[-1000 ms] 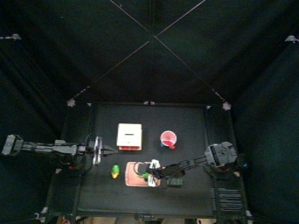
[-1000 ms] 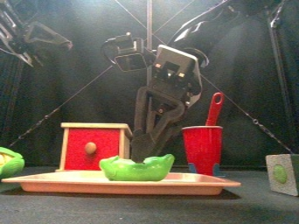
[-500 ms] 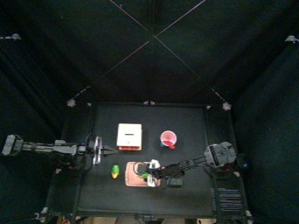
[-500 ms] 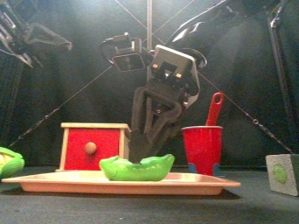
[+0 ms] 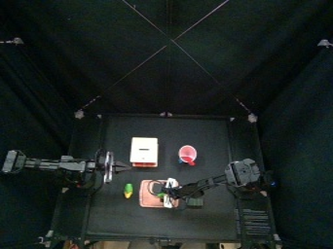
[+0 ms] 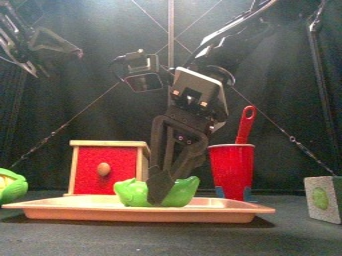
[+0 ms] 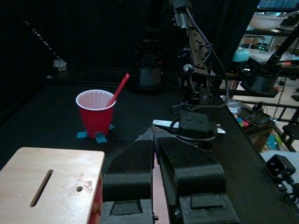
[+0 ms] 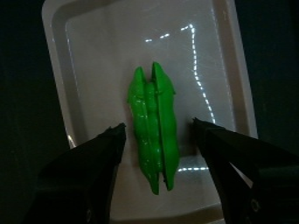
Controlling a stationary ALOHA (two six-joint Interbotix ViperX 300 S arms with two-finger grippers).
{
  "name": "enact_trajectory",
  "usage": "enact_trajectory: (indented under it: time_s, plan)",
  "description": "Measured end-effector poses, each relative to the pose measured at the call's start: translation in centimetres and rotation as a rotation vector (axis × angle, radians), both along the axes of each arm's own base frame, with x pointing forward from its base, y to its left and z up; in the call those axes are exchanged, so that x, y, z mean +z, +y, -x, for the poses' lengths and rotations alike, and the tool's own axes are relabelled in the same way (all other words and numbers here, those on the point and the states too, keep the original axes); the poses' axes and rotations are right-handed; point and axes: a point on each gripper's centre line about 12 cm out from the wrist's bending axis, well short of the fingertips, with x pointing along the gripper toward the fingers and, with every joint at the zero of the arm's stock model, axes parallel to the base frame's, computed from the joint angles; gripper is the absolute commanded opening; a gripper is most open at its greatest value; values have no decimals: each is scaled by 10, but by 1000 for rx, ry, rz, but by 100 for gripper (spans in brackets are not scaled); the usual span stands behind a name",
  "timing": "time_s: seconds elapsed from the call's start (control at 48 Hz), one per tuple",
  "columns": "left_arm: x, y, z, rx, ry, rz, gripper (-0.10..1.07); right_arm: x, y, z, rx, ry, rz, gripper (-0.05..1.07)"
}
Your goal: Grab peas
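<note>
The peas [image 8: 155, 131] are a green pod lying lengthwise in a shallow tray [image 8: 82, 52]. My right gripper [image 8: 156, 129] is open right over them, one jaw on each side of the pod, not closed on it. In the front view the right gripper [image 6: 163, 188] reaches down to the peas [image 6: 138, 192] on the pink tray [image 6: 227, 208]. In the top view it [image 5: 166, 194] is over the tray [image 5: 156, 183] at the table's front. My left gripper [image 7: 158, 142] is shut and empty, resting at the left [image 5: 117, 169].
A red box with a wooden top [image 6: 107, 165] and a red cup [image 6: 230, 168] with a red stick in it stand behind the tray. A green object [image 6: 10, 185] lies left of the tray and a grey block [image 6: 321, 193] stands at the right.
My right gripper has come down lower over the tray, and its jaws now reach the pod. The left arm has not moved.
</note>
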Motion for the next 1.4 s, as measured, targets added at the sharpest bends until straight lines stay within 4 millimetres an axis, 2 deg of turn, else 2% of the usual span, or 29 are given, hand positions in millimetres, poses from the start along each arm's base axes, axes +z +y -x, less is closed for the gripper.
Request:
enact_trajectory:
  time_s: [0.229,0.5,0.625,1.396]
  plan:
    - [0,0,0,0,0,0,42,-1,-1,0,0,2,1,90]
    - [0,0,0,-2,0,0,42,-1,-1,0,0,3,1,70]
    - [0,0,0,0,0,0,42,-2,-1,0,-3,5,0,65]
    - [-1,0,0,-2,2,0,42,4,-2,2,-7,11,10,64]
